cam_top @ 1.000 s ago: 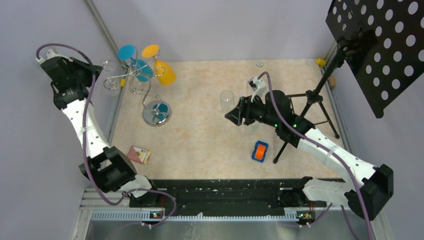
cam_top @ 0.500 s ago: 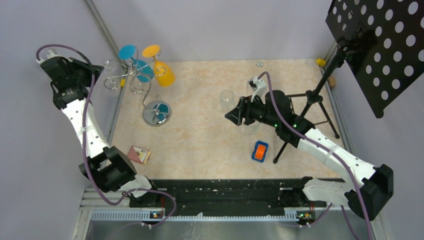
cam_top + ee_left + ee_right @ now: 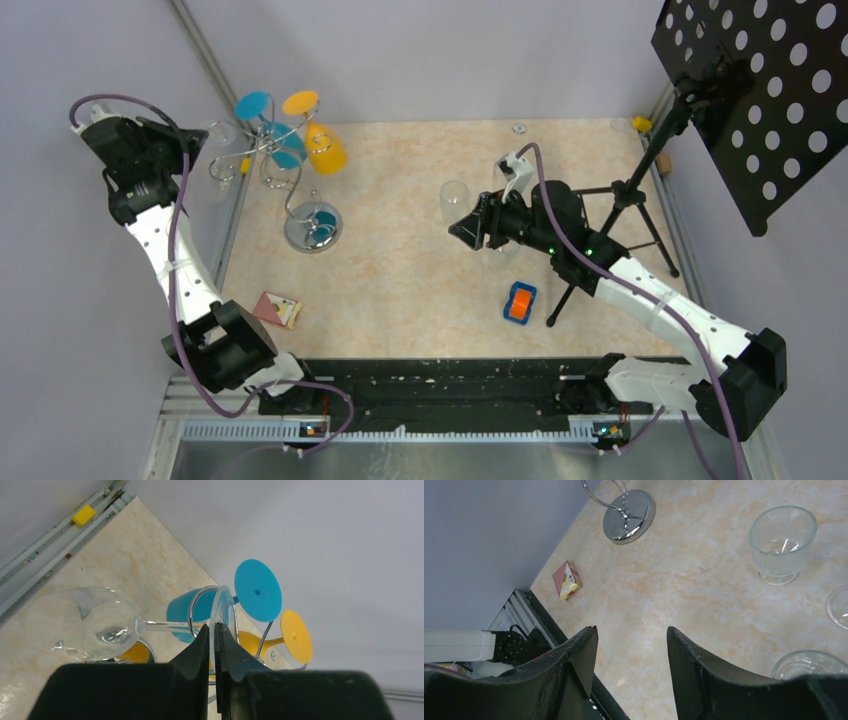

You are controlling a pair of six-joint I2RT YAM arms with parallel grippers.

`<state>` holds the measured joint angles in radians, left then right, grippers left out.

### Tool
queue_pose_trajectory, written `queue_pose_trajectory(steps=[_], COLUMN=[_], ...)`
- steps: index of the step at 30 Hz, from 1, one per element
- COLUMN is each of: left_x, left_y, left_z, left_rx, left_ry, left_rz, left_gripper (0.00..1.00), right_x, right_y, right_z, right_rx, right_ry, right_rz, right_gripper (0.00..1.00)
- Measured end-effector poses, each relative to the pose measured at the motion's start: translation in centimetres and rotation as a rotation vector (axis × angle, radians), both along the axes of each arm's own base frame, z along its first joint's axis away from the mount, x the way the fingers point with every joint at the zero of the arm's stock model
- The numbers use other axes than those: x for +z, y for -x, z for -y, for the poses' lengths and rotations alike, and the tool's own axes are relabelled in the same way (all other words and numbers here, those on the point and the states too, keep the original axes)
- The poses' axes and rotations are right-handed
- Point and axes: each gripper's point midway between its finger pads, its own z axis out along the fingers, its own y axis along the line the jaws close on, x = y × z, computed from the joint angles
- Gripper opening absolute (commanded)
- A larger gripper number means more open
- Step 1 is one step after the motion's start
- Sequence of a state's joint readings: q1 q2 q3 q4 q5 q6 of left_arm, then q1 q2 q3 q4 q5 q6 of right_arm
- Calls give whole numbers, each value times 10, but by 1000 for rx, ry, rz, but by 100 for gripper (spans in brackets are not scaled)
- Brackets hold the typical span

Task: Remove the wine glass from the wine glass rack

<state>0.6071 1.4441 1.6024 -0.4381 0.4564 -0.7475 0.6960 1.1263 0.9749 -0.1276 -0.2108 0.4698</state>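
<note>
My left fingers (image 3: 212, 630) pinch the foot of the clear wine glass (image 3: 85, 625) at the rack (image 3: 298, 236); my right fingers (image 3: 631, 635) are spread and hold nothing.
The glass hangs upside down, with its thin round foot edge-on between my left fingertips and its stem running to the bowl on their left. Just beyond the tips the stem meets a wire loop of the rack, and a blue glass (image 3: 257, 591) and a yellow glass (image 3: 296, 636) hang past that. Beyond my right fingers, on the table (image 3: 704, 595), stand the rack's shiny base and a ribbed glass bowl (image 3: 781, 542).
</note>
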Motion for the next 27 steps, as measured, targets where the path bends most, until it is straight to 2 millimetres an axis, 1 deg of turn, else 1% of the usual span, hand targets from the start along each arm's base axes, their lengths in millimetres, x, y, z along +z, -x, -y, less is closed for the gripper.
queue_pose_trajectory(steps=[7,13,20,27], left_x=[6,11,16,24], left_y=[1,-3,-1,-2], left_z=[5,3,-5,-4], left_rx=[33,51,99,87], left_ry=[100,161,141,117], left_rz=[97,175,208,252], left_gripper=[0,0,0,0], right_x=[0,0,0,0], right_y=[0,0,0,0], right_z=[0,0,0,0], right_rx=[2,1,1,2], right_ry=[3,2,2,2], right_rz=[5,5,5,5], right_gripper=[55,55,55,57])
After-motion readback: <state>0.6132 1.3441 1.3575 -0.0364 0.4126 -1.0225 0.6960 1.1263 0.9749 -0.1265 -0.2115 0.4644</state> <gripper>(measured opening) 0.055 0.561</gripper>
